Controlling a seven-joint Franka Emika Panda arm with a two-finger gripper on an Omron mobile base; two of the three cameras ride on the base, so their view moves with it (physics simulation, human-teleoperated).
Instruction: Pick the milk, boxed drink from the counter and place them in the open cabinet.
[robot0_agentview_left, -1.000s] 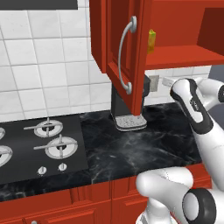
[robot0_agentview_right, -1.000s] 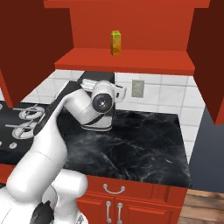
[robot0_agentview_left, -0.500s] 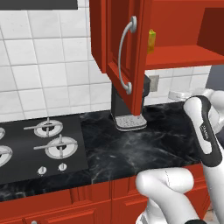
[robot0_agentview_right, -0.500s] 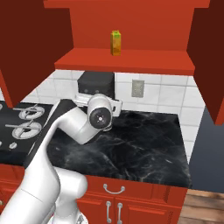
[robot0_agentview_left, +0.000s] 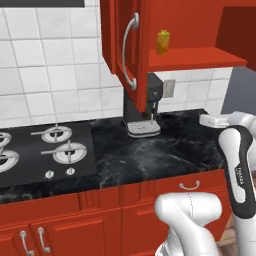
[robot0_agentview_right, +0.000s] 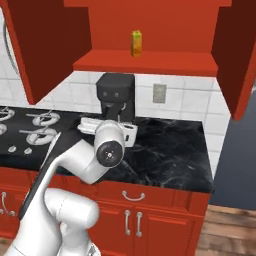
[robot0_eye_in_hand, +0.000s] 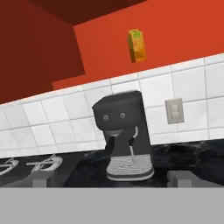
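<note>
the open cabinet (robot0_agentview_right: 150, 62) hangs above the counter (robot0_agentview_right: 170, 145), doors swung wide, and the boxed drink (robot0_agentview_right: 136, 43) already stands upright on its red shelf, near the back wall and alone there. judging from that, one half of the job is done. the milk is the half that's left; i can't find it on the stretch of black marble in these frames, so where it sits i can't say. what does stand on the counter is a dark coffee machine (robot0_eye_in_hand: 124, 131) against the tiles, with the hob (robot0_agentview_left: 45, 150) off to one side. the gripper (robot0_eye_in_hand: 111, 179) hangs low over the counter, facing the coffee machine, its jaws spread fully wide, nothing between them and touching nothing.
</note>
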